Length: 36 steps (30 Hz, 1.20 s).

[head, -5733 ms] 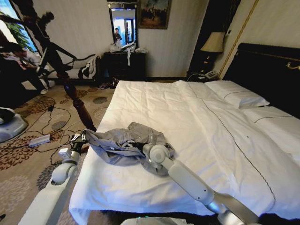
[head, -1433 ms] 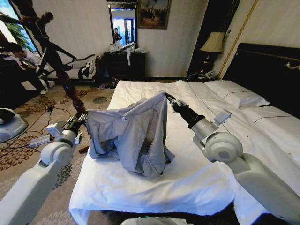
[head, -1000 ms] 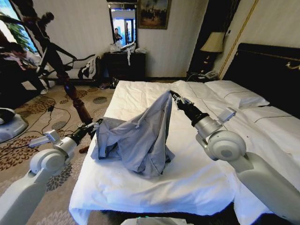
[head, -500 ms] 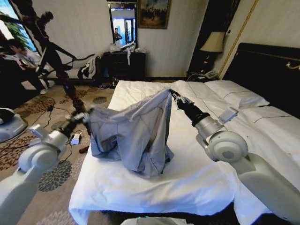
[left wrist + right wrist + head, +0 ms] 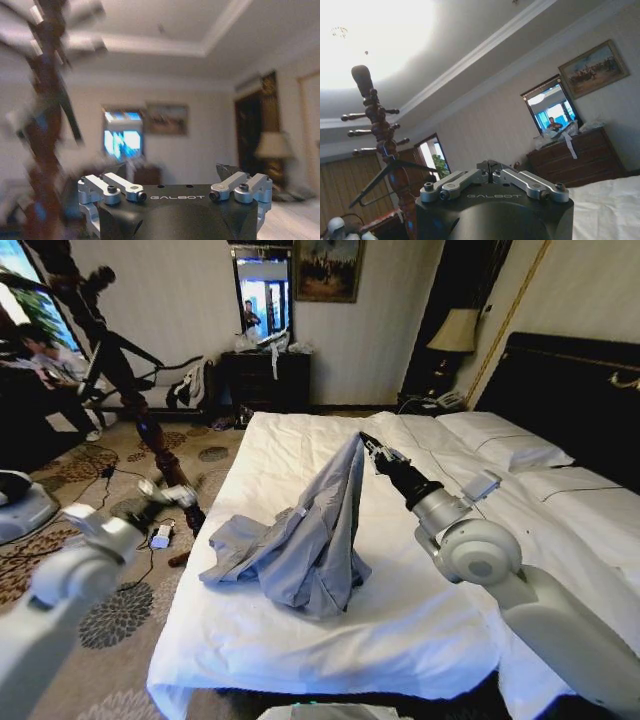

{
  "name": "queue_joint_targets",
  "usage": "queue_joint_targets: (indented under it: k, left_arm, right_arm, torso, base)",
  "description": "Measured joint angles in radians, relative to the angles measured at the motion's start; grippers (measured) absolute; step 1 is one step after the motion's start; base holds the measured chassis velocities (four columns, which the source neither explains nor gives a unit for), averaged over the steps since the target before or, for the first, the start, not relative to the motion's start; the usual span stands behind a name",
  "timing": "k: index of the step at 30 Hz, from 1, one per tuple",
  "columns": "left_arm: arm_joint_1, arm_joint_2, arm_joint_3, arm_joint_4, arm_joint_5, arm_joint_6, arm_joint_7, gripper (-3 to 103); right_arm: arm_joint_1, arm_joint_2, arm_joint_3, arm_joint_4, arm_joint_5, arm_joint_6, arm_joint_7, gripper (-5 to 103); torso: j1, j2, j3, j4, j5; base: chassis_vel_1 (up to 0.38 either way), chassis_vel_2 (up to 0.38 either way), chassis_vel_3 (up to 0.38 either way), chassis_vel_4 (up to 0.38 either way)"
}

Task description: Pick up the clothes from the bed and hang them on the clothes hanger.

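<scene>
1. The left end effector [image 5: 178, 494] hangs over the carpet beside the bed's near left corner, apart from the cloth; in the left wrist view its fingers [image 5: 112, 188] stand spread with nothing between them, so it is released.
2. The clothes hanger [image 5: 130, 390], a dark wooden stand with pegs, rises from the floor past that arm, well apart from the shirt.
3. The clothes [image 5: 300, 535] form a grey-blue tent: one point is lifted, the rest droops and pools on the bed [image 5: 300, 640] near its left edge.
4. The right end effector [image 5: 366, 445] is clenched on the raised point of the clothes, its arm stretched out over the mattress.
5. Judged from this, the pick-up is only partly done: one grasp holds, much cloth rests on the linen, and carrying and hanging remain.
</scene>
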Motion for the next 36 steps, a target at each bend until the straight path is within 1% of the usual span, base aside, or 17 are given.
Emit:
queue_joint_targets:
  k: [2,5,8,11,13,16,17,18,20,22,23,27,28,30,33,34,36]
  left_arm:
    - [-0.025,0.033,-0.006,0.02,-0.014,-0.004,-0.006,100]
    - [-0.128,0.136,-0.02,0.103,-0.097,0.016,-0.015,100]
    - [-0.177,0.176,-0.018,0.153,-0.146,0.034,-0.016,100]
    - [-0.261,0.258,0.007,0.292,-0.256,0.034,-0.013,100]
    - [-0.283,0.27,0.021,0.325,-0.272,0.027,-0.013,100]
    - [-0.388,0.294,0.11,0.417,-0.302,0.041,0.004,100]
    - [-0.437,0.294,0.166,0.439,-0.298,0.056,0.011,100]
    - [-0.437,0.294,0.166,0.439,-0.298,0.056,0.011,100]
    - [-0.571,0.273,0.306,0.493,-0.283,0.078,0.031,100]
    - [-0.681,0.245,0.398,0.534,-0.281,0.087,0.037,100]
    - [-0.681,0.245,0.398,0.534,-0.281,0.087,0.037,100]
    - [-0.96,0.158,0.635,0.655,-0.241,0.109,0.03,100]
    - [-0.96,0.158,0.635,0.655,-0.241,0.109,0.03,100]
    - [-1.097,0.115,0.744,0.723,-0.212,0.135,0.014,100]
    - [-1.232,0.075,0.83,0.8,-0.174,0.189,-0.009,100]
    - [-1.232,0.075,0.83,0.8,-0.174,0.189,-0.009,100]
    - [-1.309,0.053,0.877,0.853,-0.152,0.234,-0.011,100]
  right_arm:
    - [0.001,0.006,0.0,0.0,0.0,0.003,-0.005,0]
    - [-0.007,0.026,0.001,0.001,-0.01,0.006,-0.011,0]
    - [-0.014,0.033,0.001,0.0,-0.016,0.006,-0.013,0]
    - [0.008,0.068,-0.029,-0.024,-0.031,0.006,-0.031,0]
    - [0.013,0.077,-0.035,-0.03,-0.036,0.005,-0.037,0]
    - [0.017,0.103,-0.045,-0.043,-0.06,0.002,-0.055,0]
    - [0.013,0.109,-0.045,-0.048,-0.07,0.002,-0.059,0]
    - [0.013,0.109,-0.045,-0.048,-0.07,0.002,-0.059,0]
    - [0.003,0.122,-0.043,-0.059,-0.088,0.001,-0.065,0]
    - [-0.002,0.128,-0.041,-0.065,-0.096,0.001,-0.068,0]
    - [-0.002,0.128,-0.041,-0.065,-0.096,0.001,-0.068,0]
    - [-0.006,0.14,-0.045,-0.082,-0.116,0.001,-0.075,0]
    - [-0.006,0.14,-0.045,-0.082,-0.116,0.001,-0.075,0]
    - [-0.007,0.141,-0.047,-0.088,-0.118,0.0,-0.075,0]
    - [-0.014,0.137,-0.044,-0.093,-0.121,0.0,-0.075,0]
    - [-0.014,0.137,-0.044,-0.093,-0.121,0.0,-0.075,0]
    - [-0.024,0.134,-0.04,-0.093,-0.123,0.0,-0.075,0]
  torso:
    - [0.0,0.0,0.0,0.0001,0.0]
    - [0.0,0.0,0.0,0.0008,0.0]
    - [0.0,0.0,0.0,0.0005,-0.0001]
    - [0.0,0.0,0.0,0.0006,0.0]
    - [0.0,0.0,0.0,0.0008,0.0]
    - [0.0,0.0,0.0,0.0018,-0.0004]
    - [0.0,0.0,0.0,0.0015,-0.0002]
    - [0.0,0.0,0.0,0.0015,-0.0002]
    - [0.0,0.0,0.0,-0.0001,0.0001]
    - [0.0,0.0,0.0,-0.0001,-0.0006]
    - [0.0,0.0,0.0,-0.0001,-0.0006]
    - [0.0,0.0,0.0,0.0005,-0.0001]
    - [0.0,0.0,0.0,0.0005,-0.0001]
    - [0.0,0.0,0.0,-0.0003,-0.0001]
    - [0.0,0.0,0.0,0.0004,0.0003]
    - [0.0,0.0,0.0,0.0004,0.0003]
    - [0.0,0.0,0.0,0.0006,0.0004]
  base:
    - [0.0,0.0,0.0,0.0]
    - [0.0,0.0,0.0,0.0]
    - [0.0,0.0,0.0,0.0]
    - [0.0,0.0,0.0,0.0]
    - [0.0,0.0,0.0,0.0]
    - [0.0,0.0,0.0,0.0]
    - [0.0,0.0,0.0,0.0]
    - [0.0,0.0,0.0,0.0]
    - [0.0,0.0,0.0,0.0]
    - [0.0,0.0,0.0,0.0]
    - [0.0,0.0,0.0,0.0]
    - [0.0,0.0,0.0,0.0]
    - [0.0,0.0,0.0,0.0]
    - [0.0,0.0,0.0,0.0]
    - [0.0,0.0,0.0,0.0]
    - [0.0,0.0,0.0,0.0]
    - [0.0,0.0,0.0,0.0]
